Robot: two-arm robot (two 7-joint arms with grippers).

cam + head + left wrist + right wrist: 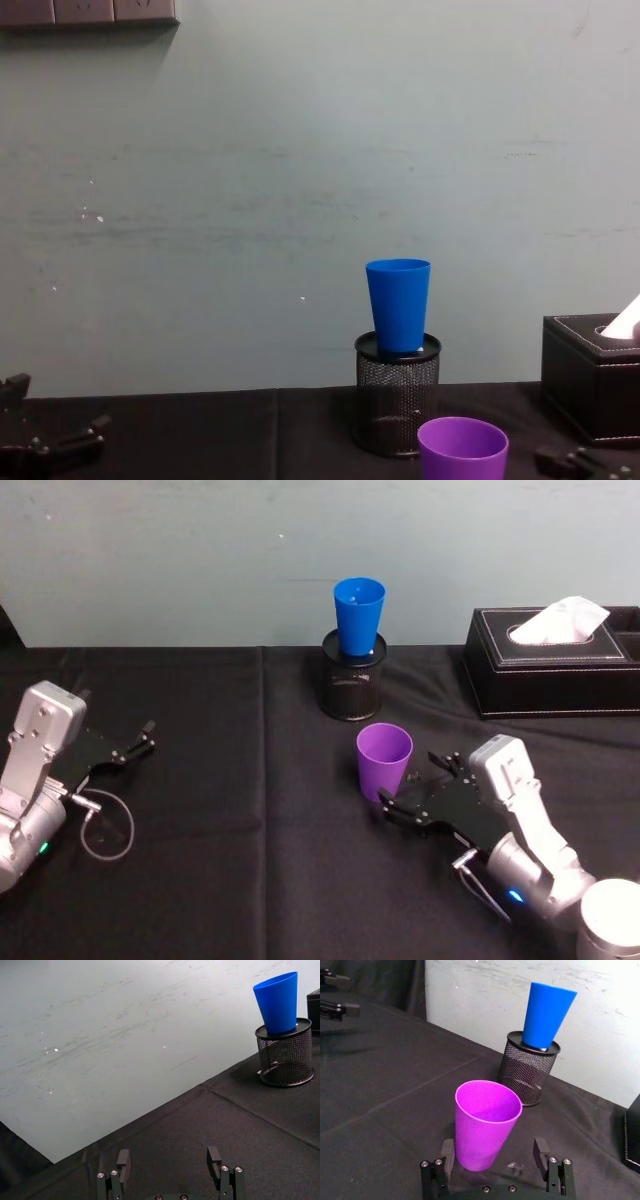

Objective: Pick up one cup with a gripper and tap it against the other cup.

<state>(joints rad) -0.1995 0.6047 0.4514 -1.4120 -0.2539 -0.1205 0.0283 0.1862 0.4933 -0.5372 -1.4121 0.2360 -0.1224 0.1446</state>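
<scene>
Purple cup (384, 760), bright blue cup (359, 615), black wire-mesh holder (352, 690), black box (550, 685) with seemingly pale stitching.

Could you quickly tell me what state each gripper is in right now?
Left gripper: open, empty.
Right gripper: open, empty, just short of the purple cup.

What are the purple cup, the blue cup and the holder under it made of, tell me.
Purple cup: probably plastic, smooth, thin even wall, soft sheen. Blue cup: likely the same plastic, plain and matte. Holder: black wire mesh, apparently metal; light shows through its weave.
</scene>
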